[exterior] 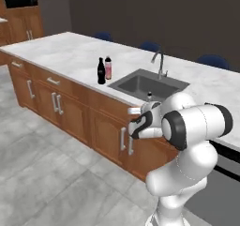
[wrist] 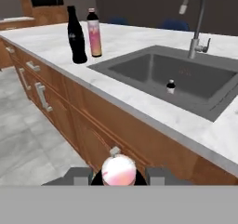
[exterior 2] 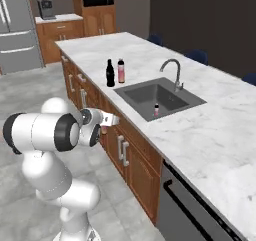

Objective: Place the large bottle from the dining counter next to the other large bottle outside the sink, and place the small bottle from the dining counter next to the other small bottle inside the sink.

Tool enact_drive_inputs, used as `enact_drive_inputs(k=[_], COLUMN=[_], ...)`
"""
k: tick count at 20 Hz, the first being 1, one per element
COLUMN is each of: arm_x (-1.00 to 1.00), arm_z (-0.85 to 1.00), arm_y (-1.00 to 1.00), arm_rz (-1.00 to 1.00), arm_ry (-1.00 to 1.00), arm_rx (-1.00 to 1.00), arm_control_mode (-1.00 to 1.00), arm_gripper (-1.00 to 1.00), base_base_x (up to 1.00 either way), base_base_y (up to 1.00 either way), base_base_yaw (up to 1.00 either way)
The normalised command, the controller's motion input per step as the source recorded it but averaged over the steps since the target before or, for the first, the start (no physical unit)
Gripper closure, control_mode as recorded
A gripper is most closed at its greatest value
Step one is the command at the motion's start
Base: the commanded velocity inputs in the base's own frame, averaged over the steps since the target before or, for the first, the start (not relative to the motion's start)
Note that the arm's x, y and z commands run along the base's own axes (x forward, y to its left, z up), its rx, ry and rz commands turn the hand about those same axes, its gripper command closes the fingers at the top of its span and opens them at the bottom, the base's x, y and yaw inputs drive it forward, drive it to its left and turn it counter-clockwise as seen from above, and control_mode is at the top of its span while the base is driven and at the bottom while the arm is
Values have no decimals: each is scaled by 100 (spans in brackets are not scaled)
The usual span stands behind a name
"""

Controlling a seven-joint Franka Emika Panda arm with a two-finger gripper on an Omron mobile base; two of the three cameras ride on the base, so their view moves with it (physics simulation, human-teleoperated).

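Jaws clamped on small bottle (wrist: 119,171), held off the worktop (exterior 2: 210,130) edge, in front of the cabinets. Black bottle (wrist: 76,35) and pink bottle (wrist: 94,33) standing side by side at sink's (wrist: 153,67) 10 o'clock. Another small bottle (wrist: 171,86) inside the basin.

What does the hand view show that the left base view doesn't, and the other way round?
Hand view: the pale top of the small bottle, close up, gripped between the fingers. Left base view: the robot's white arm and the dark appliance front beside it. Both: the black bottle standing next to the pink bottle on the counter, plus the sink and its faucet.
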Motion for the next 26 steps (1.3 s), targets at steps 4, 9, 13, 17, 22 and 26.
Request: enact_drive_inputs(k=[4,9,13,17,22,26], arm_x=[0,0,0,0,0,0], arm_z=[0,0,0,0,0,0], arm_y=[0,0,0,0,0,0], arm_rz=[0,0,0,0,0,0], arm_ry=[0,0,0,0,0,0], arm_rx=[0,0,0,0,0,0], arm_control_mode=[100,100,100,100,100,100], arm_gripper=[100,100,100,100,100,100], base_base_x=[65,49,43,30,28,35], base_base_y=[69,68,51,31,24,34], base_base_yaw=[-41,-40,-40,-40,-41,-41])
